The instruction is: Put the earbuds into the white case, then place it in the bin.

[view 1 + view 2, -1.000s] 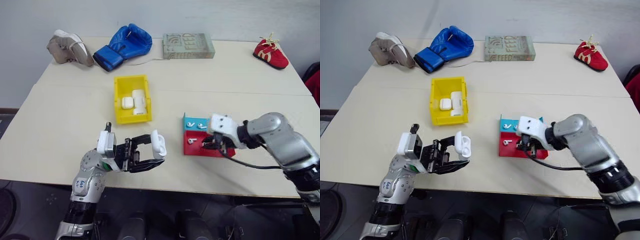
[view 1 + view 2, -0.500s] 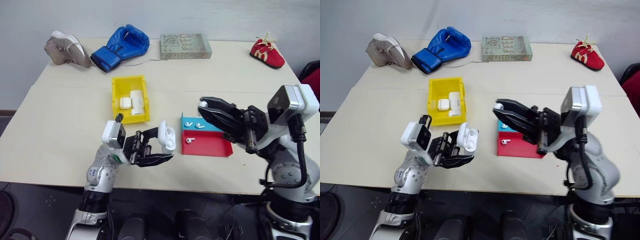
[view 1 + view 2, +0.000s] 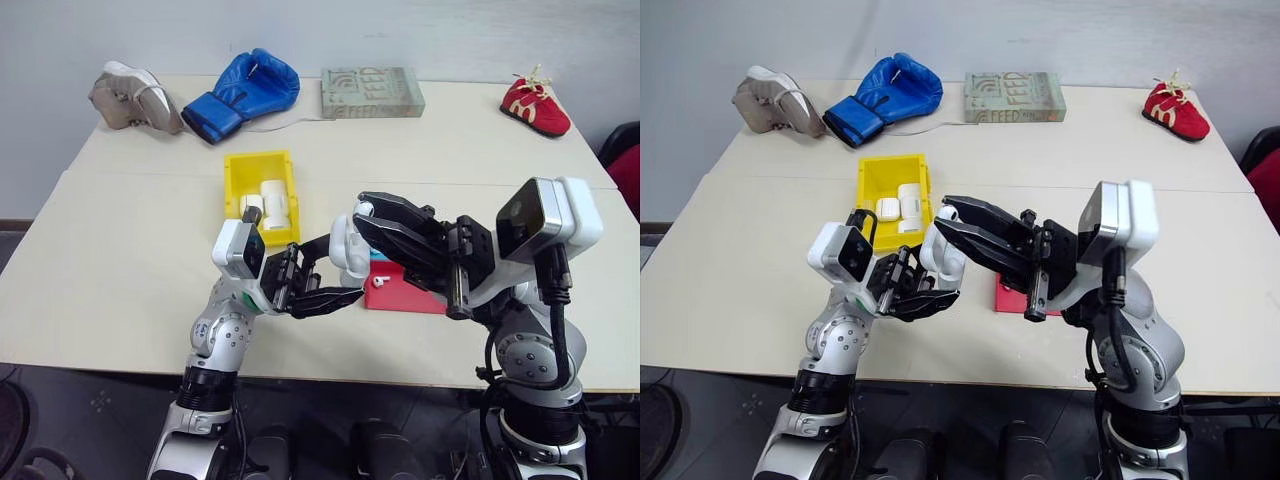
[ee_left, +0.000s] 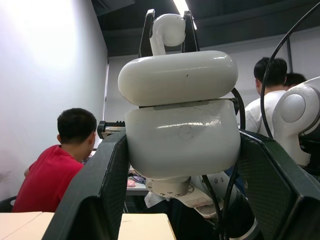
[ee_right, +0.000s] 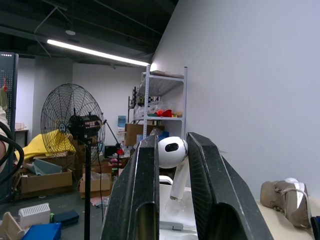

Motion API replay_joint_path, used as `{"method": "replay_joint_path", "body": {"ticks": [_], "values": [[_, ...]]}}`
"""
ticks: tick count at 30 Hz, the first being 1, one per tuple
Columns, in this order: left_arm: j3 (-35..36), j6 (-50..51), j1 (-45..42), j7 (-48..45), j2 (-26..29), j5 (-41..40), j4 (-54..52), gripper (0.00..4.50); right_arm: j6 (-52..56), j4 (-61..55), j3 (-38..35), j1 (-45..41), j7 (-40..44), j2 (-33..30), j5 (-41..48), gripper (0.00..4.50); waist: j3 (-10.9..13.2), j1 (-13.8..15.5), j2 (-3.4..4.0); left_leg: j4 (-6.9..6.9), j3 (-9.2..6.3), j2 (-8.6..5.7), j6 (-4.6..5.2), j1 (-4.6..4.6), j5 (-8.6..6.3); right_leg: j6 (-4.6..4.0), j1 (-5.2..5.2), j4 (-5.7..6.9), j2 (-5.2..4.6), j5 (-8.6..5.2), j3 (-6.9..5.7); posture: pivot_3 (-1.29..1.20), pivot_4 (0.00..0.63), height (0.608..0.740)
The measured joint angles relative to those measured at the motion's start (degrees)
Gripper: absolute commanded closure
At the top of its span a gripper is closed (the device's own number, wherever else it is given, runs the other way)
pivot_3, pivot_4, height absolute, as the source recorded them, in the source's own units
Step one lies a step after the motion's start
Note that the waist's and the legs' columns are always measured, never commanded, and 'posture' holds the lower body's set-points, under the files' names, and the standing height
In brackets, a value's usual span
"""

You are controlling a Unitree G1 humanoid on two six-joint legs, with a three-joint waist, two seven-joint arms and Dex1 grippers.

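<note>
White earbud (image 5: 172, 152) pinched in right jaws (image 3: 372, 212), poised at lid of white case (image 3: 347, 250) clamped in left jaws (image 3: 335, 268), above bench (image 3: 120, 260), near yellow bin (image 3: 237, 180). Risks: stem missing socket, slipping, bouncing off.

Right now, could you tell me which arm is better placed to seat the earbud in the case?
Right: its end effector pinches an earbud just above the open white case, which the left end effector grips.
</note>
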Motion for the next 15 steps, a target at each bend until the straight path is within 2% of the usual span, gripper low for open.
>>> {"method": "replay_joint_path", "body": {"ticks": [15], "values": [[-0.61, -1.22, 0.08, 1.05, -0.82, 0.13, -0.32, 1.68, -4.55, 2.86, 1.03, 2.79, 1.69, -0.99, -2.32, 4.11, 0.0, 0.03, 0.0, 0.0, 0.0, 0.0, 0.0, 0.0, 0.0, 0.0, 0.0, -0.03, 0.0, 0.0, 0.0, 0.0, 0.15, 0.74]]}}
